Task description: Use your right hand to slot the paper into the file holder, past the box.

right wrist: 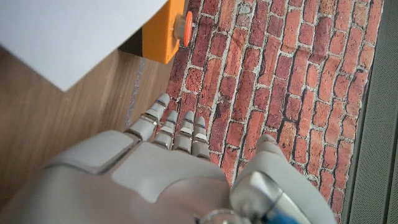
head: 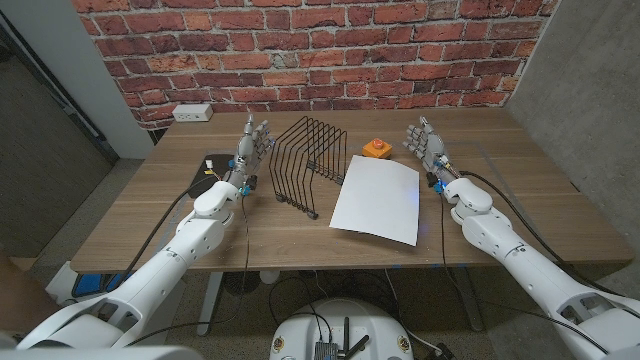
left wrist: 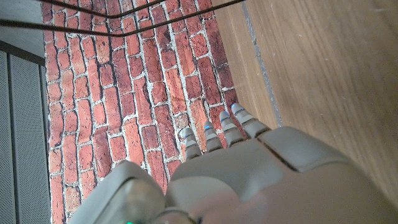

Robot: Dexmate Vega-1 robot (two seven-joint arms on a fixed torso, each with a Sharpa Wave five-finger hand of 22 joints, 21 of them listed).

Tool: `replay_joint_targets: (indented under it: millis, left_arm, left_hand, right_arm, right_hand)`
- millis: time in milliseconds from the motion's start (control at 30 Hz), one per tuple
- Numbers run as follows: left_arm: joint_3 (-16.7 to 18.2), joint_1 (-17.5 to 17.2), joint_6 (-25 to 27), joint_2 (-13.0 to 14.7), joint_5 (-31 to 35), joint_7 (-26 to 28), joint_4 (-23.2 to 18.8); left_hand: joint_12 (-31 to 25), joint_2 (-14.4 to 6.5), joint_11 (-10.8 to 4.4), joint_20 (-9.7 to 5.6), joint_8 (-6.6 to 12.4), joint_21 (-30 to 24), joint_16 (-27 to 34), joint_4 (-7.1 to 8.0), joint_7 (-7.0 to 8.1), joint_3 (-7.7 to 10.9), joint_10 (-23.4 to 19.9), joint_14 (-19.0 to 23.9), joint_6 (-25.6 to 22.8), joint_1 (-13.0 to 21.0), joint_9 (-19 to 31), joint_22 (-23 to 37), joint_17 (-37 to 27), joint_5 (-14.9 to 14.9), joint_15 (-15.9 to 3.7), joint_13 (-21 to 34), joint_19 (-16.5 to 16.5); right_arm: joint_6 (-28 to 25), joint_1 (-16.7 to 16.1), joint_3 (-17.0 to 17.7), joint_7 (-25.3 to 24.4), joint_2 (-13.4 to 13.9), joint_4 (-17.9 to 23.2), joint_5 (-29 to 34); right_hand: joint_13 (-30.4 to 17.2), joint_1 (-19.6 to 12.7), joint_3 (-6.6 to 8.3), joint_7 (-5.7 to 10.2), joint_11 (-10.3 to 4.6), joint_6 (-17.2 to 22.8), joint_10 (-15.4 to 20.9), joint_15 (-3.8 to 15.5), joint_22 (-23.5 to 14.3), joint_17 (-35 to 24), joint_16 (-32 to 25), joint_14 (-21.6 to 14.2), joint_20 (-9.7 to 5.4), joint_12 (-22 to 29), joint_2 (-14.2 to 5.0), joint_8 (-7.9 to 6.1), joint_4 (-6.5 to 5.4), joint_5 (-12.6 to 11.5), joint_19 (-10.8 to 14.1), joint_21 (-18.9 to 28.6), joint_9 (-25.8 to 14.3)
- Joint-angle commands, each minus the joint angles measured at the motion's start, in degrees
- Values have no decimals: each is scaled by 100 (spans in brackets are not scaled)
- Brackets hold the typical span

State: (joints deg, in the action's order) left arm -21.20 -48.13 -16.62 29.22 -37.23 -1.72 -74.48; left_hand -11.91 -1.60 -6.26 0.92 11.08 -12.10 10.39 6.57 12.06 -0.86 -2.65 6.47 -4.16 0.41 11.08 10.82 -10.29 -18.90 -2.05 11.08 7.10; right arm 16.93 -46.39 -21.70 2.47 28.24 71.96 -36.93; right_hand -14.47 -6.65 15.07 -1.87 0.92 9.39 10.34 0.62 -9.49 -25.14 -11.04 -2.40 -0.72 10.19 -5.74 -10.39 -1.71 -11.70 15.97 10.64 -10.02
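Paper (head: 376, 201) lies flat on the table (head: 520, 215) in the head view, a white sheet at mid-table, one long edge just beside the file holder (head: 312, 163). Holder is black wire, standing upright, to the paper's left. Orange box (head: 376, 148) with a red button sits at the paper's far edge, between holder and right hand (head: 427, 144). Right hand stands raised near the paper's far right corner, fingers apart, holding nothing. Left hand (head: 251, 145) stands likewise left of the holder, fingers spread, empty. White power strip (head: 193, 113) at the table's far left edge, against the brick wall (head: 300, 45).

Left wrist view: back of the left hand (left wrist: 249, 180), fingertips (left wrist: 242, 118) reaching toward brick wall and bare wood; holder's black wires (left wrist: 124, 18) cross one corner.

Right wrist view: back of the right hand (right wrist: 161, 174), fingers extended, touching nothing. Paper (right wrist: 68, 37) and box (right wrist: 163, 38) lie beyond the fingertips, box touching the paper's edge.
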Motion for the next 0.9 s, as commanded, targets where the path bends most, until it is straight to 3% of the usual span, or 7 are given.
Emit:
replay_joint_targets:
  millis: [33, 900]
  left_arm:
    - [0, 1, -3, 0, -1, -1, 4]
    - [0, 3, 0, 1, -1, -1, 4]
  left_hand:
    - [-42, -53, -39, -9, 34, -33, 33, 37, 50, -9, 9, 50, -3, -6, 27, 30, -12, -21, 9, 29, 38]
    - [-42, -54, -40, -9, 33, -34, 33, 39, 50, -9, 9, 50, -1, -5, 27, 30, -12, -21, 4, 29, 39]
  right_arm:
    - [-58, 85, -32, 12, -20, -98, 14]
    - [-519, -467, 39, -725, 325, 1041, 193]
  right_hand:
    - [11, -48, 38, 23, -15, 4, 21, 16, -14, 7, -11, -38, -45, 33, 8, -22, 2, -32, 21, 12, -9]
    - [151, -62, 94, 71, -32, -123, 33, 151, -10, 158, -12, -80, -147, 59, -23, 1, 47, -69, 19, 14, -9]
